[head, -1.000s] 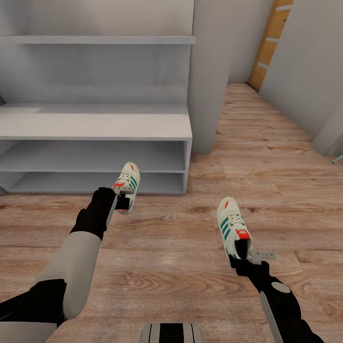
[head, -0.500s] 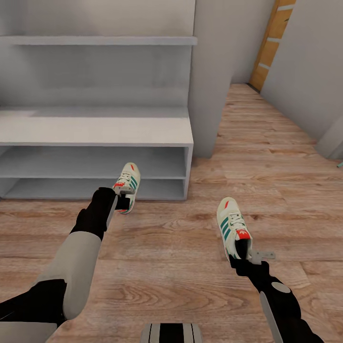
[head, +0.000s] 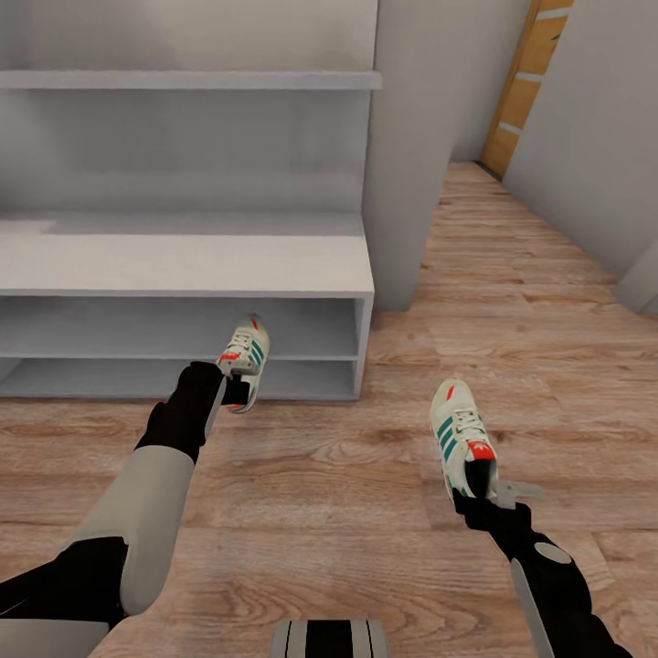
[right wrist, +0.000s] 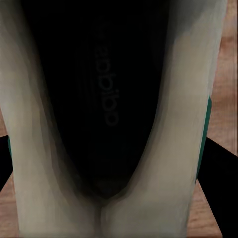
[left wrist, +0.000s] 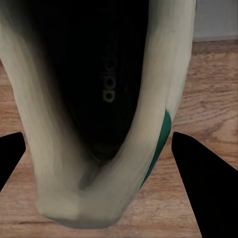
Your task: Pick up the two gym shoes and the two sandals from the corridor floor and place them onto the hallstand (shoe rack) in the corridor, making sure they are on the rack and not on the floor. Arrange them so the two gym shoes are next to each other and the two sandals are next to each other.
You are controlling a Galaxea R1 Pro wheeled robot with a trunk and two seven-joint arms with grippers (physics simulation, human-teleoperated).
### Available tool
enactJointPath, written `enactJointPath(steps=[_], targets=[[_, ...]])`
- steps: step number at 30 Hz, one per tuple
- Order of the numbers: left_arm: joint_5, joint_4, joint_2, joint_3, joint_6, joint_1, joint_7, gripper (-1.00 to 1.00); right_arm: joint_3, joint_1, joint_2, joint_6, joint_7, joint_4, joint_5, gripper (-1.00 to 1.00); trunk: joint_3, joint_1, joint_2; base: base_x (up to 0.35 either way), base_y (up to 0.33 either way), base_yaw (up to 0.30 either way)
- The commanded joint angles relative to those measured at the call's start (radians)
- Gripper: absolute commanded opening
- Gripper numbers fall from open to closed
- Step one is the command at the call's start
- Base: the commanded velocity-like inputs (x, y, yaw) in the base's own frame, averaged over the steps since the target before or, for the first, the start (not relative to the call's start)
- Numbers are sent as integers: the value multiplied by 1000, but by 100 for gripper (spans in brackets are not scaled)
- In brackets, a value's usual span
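Plank corridor floor [head: 366, 512] before grey hallstand [head: 183, 265], each claw [head: 236, 388] [head: 482, 493] clamped on 1 gym shoe [head: 245, 352] [head: 461, 434].

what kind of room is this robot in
Most likely a home corridor or entryway: a low grey shoe rack with open shelves stands against the wall, wood-plank floor runs on toward a wooden door, and each claw carries a sneaker.

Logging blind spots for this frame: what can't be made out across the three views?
- Head view: left gripper fingers, hidden behind the cream-white, green-striped gym shoe and black wrist.
- Head view: left end of the light-grey shoe rack, cut off by the frame edge.
- Left wrist view: floor under the shoe, blocked by its dark opening.
- Right wrist view: right gripper contact, blocked by the second gym shoe.
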Motion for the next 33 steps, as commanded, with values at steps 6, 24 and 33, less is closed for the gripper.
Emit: enactJointPath(steps=[6, 24, 33], targets=[[-11, 0, 0, 5, 2, 2, -8, -100, -90, 0, -1, 5, 2, -1, -3, -100, -1, 0, 0, 4, 0, 0], [-10, 1, 0, 5, 4, 3, 48, -100, -102, 0, 0, 5, 3, -1, -3, -100, -1, 0, 0, 112, 0, 0], [-9, 1, -1, 3, 4, 3, 48, -100, -99, 0, 0, 5, 3, -1, -3, -100, -1, 0, 0, 99, 0, 0]])
